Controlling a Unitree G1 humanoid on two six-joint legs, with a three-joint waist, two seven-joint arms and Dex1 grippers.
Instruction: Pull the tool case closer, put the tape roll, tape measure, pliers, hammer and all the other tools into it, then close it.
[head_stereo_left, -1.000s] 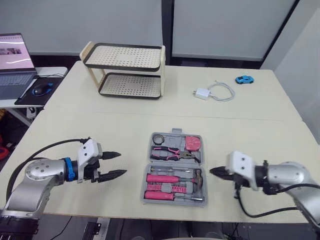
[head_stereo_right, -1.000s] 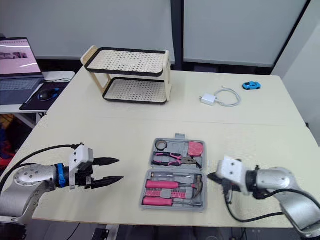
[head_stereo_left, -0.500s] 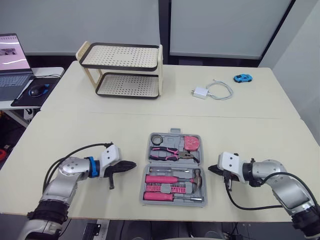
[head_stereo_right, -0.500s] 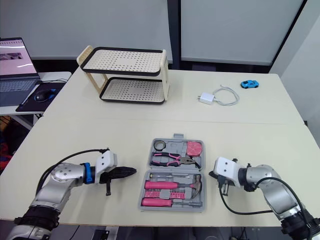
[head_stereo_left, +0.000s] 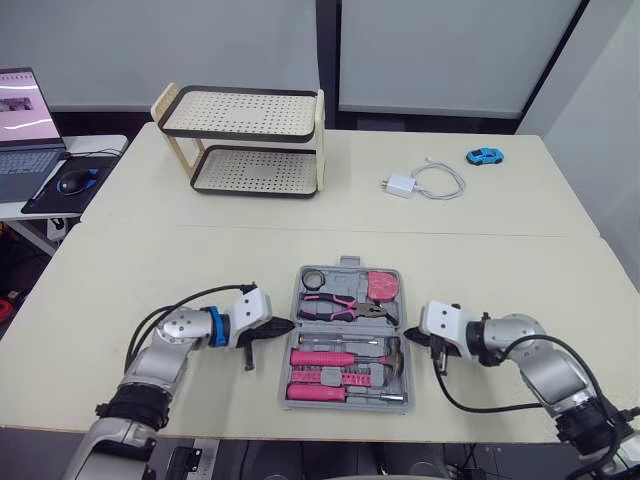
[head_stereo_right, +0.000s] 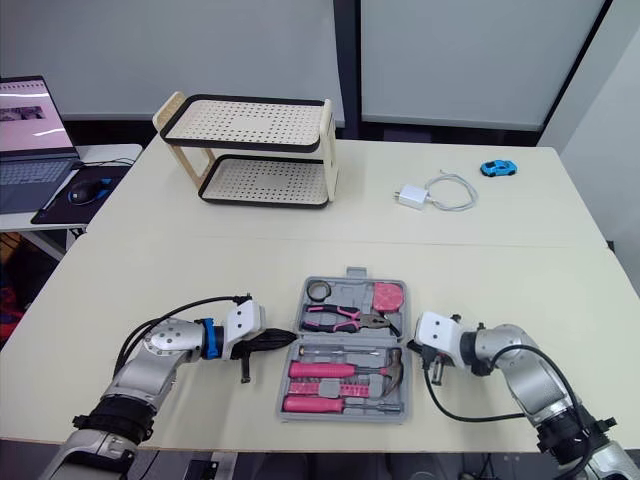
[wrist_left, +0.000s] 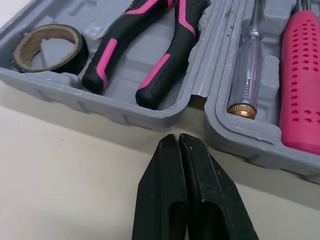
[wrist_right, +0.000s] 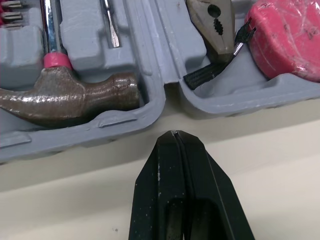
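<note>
The tool case (head_stereo_left: 345, 403) lies open and flat on the table (head_stereo_left: 150, 270), straight ahead of me near the front edge. I take it as the centre of the dial, with twelve o'clock pointing away from me.

My left pincer (wrist_left: 178, 145) sits at nine o'clock with its two black fingers pressed together and nothing between them. The tip is just beside the case wall, level with the seam where the two halves meet. I cannot tell whether it touches. My right pincer (wrist_right: 173, 137) sits at three o'clock, also closed and empty, with its tip just beside the same seam on that side.

In the half toward twelve o'clock, the tape roll (wrist_left: 47, 47) sits at eleven. The pink and black pliers (wrist_left: 150, 50) lie across the middle. The pink tape measure (wrist_right: 290, 37) sits at one.

In the half toward six o'clock, the hammer (wrist_right: 65, 97) has its head at the four o'clock corner. A pink-handled screwdriver (wrist_left: 302, 85) and a clear-handled one (wrist_left: 247, 70) lie beside it.

Farther off on the table, a two-tier rack (head_stereo_left: 245, 140) stands at eleven o'clock. A white charger with its cable (head_stereo_left: 420, 183) lies at one, and a small blue toy car (head_stereo_left: 486, 156) lies beyond it, also toward one.
</note>
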